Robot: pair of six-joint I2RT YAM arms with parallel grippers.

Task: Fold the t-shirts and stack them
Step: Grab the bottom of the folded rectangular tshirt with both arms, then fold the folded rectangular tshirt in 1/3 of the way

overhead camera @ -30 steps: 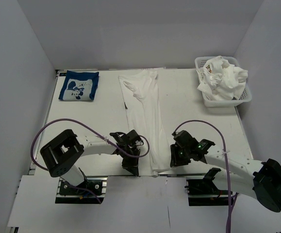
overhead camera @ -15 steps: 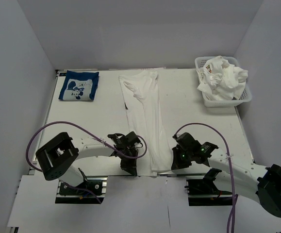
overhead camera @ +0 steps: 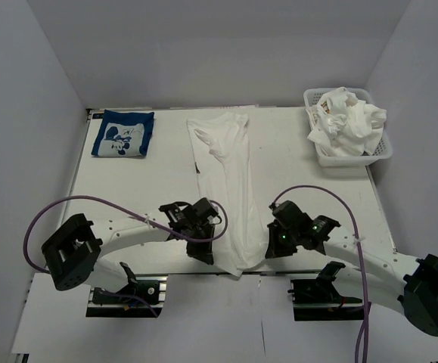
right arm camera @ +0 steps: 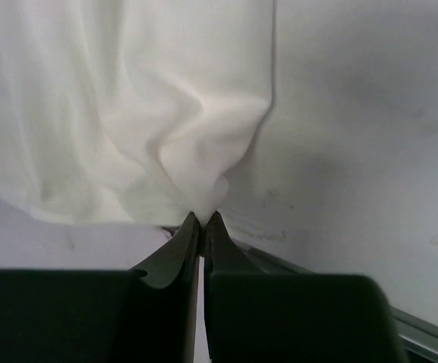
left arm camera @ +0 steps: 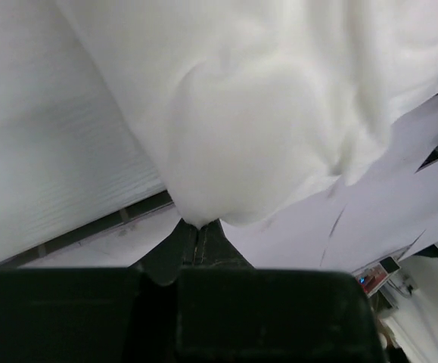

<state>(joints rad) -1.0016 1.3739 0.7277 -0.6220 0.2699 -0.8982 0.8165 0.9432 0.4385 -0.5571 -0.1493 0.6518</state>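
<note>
Right wrist view: the right fingers (right arm camera: 177,246) have just closed on the white t-shirt (right arm camera: 128,113) hem; left fingers (left arm camera: 177,249) pinch it too, so folding can start.

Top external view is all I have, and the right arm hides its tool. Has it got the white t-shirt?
Observer: Yes. On the right wrist camera the right tool is shut on a small peak of the white t-shirt, close to its edge.
Operator: And the left one?
Observer: The left tool is shut too, with the cloth bulging in a rounded fold from its tips.
Operator: Is cloth caught deeper between the right fingers?
Observer: No, only the tips pinch it; the fingers below them are bare.
</note>
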